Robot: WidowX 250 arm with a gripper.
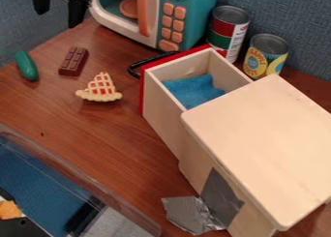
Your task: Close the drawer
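My jaws stand spread at upper left, near the toy microwave (199,19). The drawer (161,116) extends open from the wooden box (259,134), blue cloth (194,90) inside.

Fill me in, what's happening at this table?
The gripper is at the upper left, fingers apart with nothing between them, away from the black handle. Nothing is being handled. The drawer sticks out of the wooden box, a blue cloth inside, so it has yet to be closed.
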